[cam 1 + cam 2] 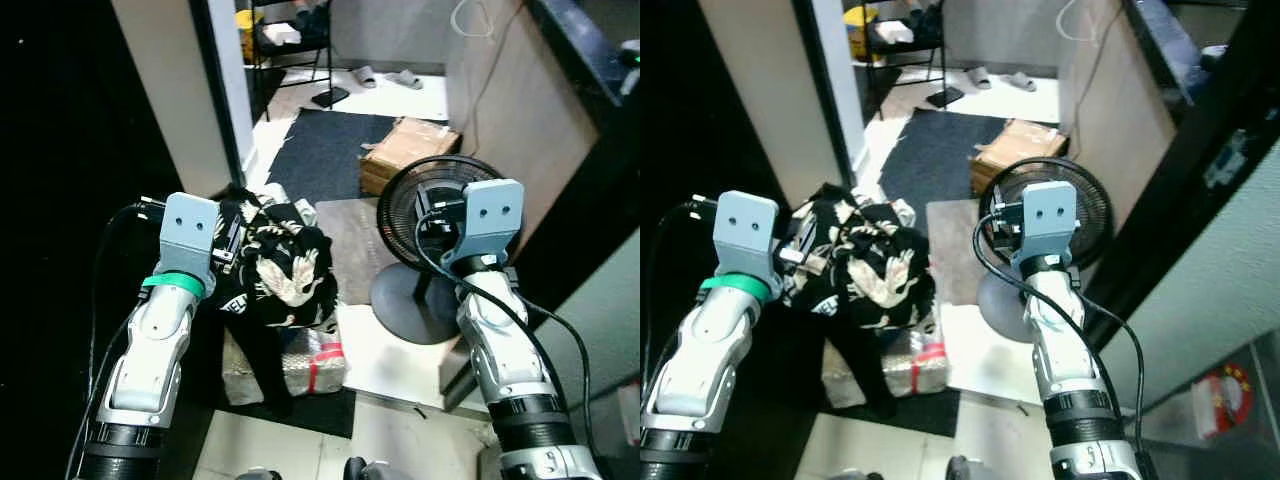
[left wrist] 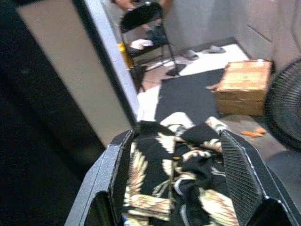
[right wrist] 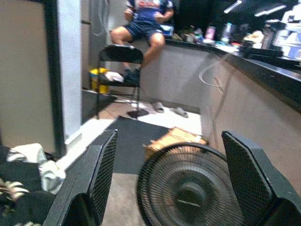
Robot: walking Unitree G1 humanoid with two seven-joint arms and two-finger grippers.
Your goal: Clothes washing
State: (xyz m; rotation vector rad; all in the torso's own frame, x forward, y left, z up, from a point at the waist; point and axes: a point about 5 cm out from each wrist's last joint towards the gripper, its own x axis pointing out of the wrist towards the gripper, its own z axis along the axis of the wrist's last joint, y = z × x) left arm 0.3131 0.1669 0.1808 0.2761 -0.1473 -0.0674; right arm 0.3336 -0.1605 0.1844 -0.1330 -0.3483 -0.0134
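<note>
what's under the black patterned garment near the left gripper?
Under the garment, near the left gripper, sits a silver wrapped bundle with red tape on the floor. Its top is covered by the cloth.

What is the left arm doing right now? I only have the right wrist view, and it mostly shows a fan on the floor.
Observer: The left jaws are open and empty, with a bunched black patterned garment in front of them.
Operator: Anything underneath it?
Observer: A silvery wrapped bundle with red tape lies on the floor beneath, and a dark part of the garment hangs down in front of it.
</note>
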